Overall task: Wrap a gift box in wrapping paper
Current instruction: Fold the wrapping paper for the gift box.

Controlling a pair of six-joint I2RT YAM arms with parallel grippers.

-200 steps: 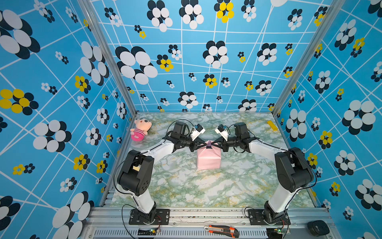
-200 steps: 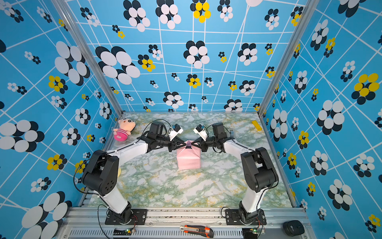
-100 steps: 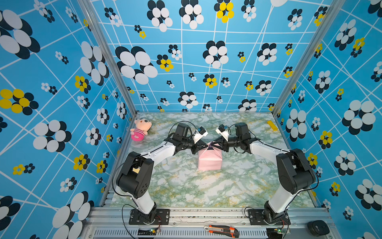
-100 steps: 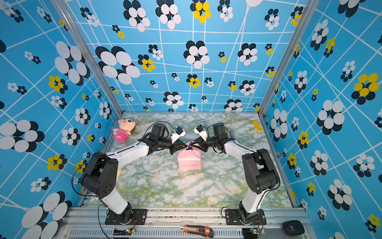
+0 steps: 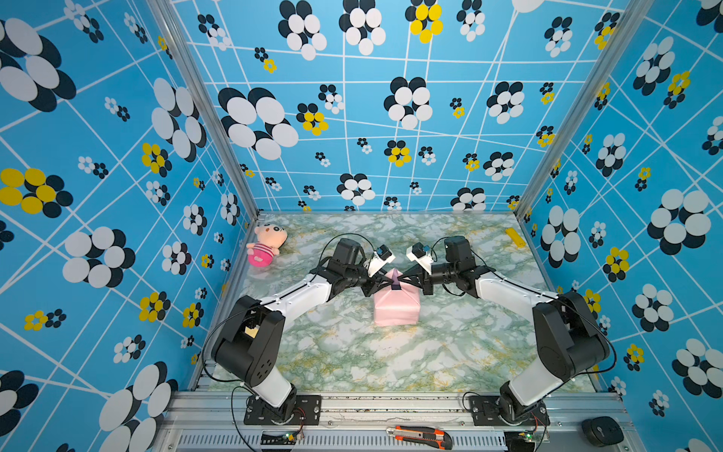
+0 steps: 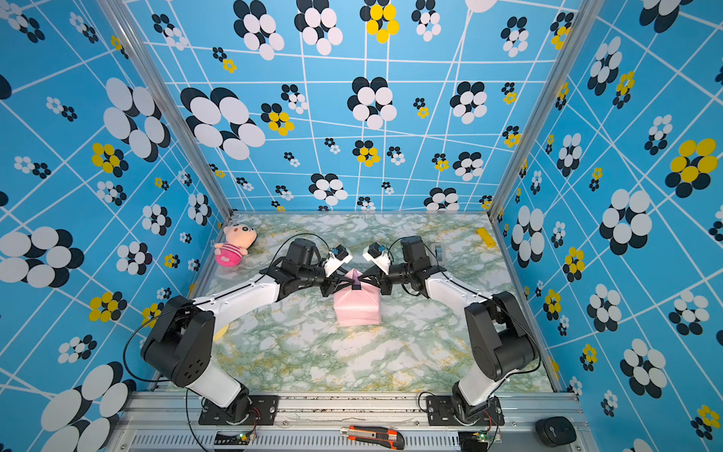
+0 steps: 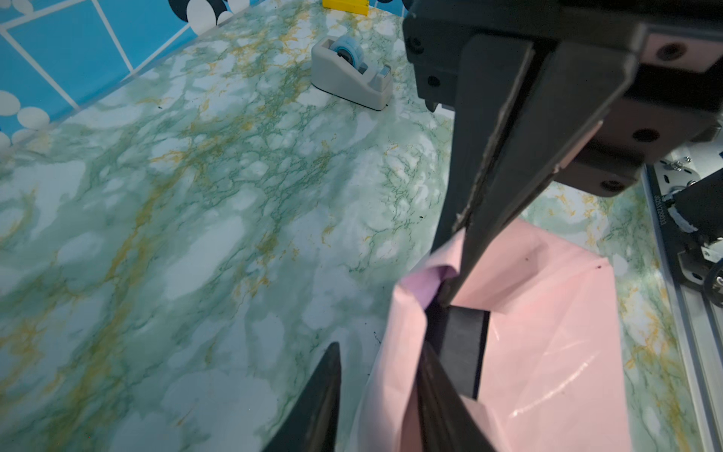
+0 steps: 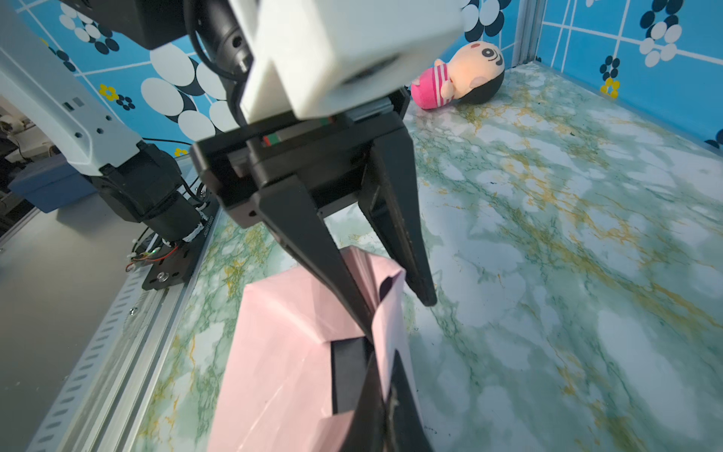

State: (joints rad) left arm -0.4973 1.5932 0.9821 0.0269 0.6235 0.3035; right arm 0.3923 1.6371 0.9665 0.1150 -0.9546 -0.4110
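**Parcel top: paper gathered to a peak, lid partly bare**

Step in hand: closing the top. The small matte black cardboard gift box [image 7: 461, 344] stands mid-table between the two arms. It is swathed in the thin, creased wrapping paper [image 5: 395, 309], pale pink face outward, with the lilac face showing at the peak. A strip of black lid lies uncovered on top in both wrist views.

End effectors:
- Right gripper [image 7: 446, 299]: pinched tight on the raised paper tip above the lid.
- Left gripper [image 8: 397, 313]: jaws apart, straddling the same flap from the left. One finger lies against the paper and nothing is clamped.

Next move, by judgement: the gap over the lid wants covering, with the peak folded flat and fixed with tape. The open left gripper looks the freer one to press or fetch. The right should hold on, or the thin sheet may spring back.

Surroundings:
- Grey tape dispenser with a blue roll [image 7: 352, 74]: far right of centre, behind the right arm. Reaching it from the left would mean crossing that arm.
- Pink-striped plush doll [image 5: 266, 244]: far left, well apart.
- Flat yellow block [image 5: 514, 236]: far right corner.
- Orange-and-black utility knife [image 5: 420, 435]: on the near rail, off the green marbled tabletop [image 5: 352, 352].
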